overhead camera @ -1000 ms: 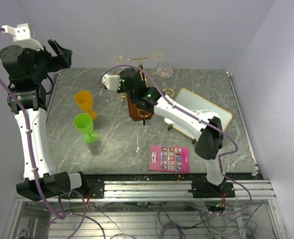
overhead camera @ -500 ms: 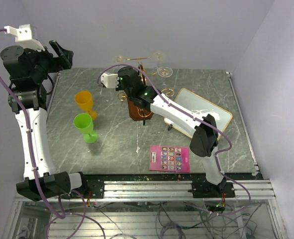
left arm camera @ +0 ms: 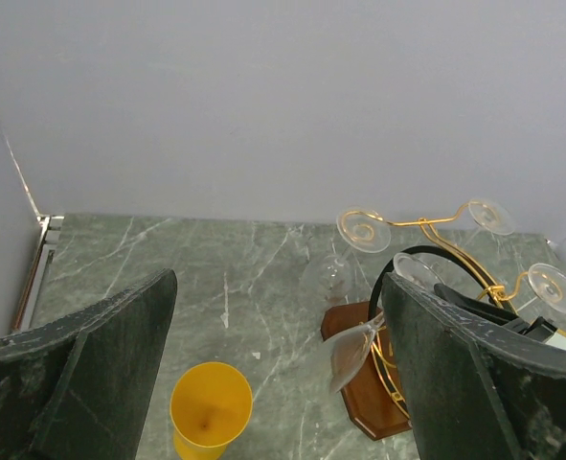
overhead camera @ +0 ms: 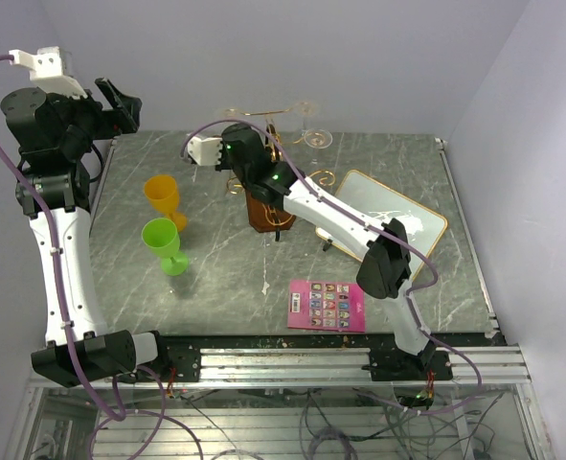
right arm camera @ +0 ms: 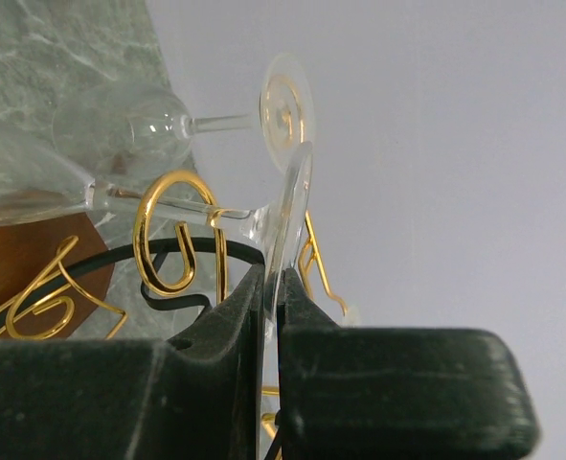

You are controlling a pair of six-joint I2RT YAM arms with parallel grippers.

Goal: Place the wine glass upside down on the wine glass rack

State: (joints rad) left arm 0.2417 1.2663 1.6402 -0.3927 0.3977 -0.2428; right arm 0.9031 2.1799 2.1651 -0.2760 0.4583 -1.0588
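Note:
My right gripper (right arm camera: 271,287) is shut on the flat foot of a clear wine glass (right arm camera: 287,216). The glass's stem crosses a gold scroll of the wine glass rack (right arm camera: 172,235), and its bowl points away, tilted. In the left wrist view that bowl (left arm camera: 354,350) slants down over the rack's brown base (left arm camera: 359,383). Another clear glass (right arm camera: 129,125) hangs on the rack behind it. In the top view the right gripper (overhead camera: 259,158) is at the rack (overhead camera: 263,113). My left gripper (overhead camera: 120,101) is held high at the back left, open and empty, with dark fingers (left arm camera: 101,345) wide apart.
An orange goblet (overhead camera: 161,196) and a green goblet (overhead camera: 163,240) stand left of the rack. A white tray with a gold rim (overhead camera: 388,216) lies at the right, under the right arm. A pink card (overhead camera: 328,305) lies near the front edge.
My right wrist has shifted slightly back and to the left with the glass in its grip. The left arm has stayed still.

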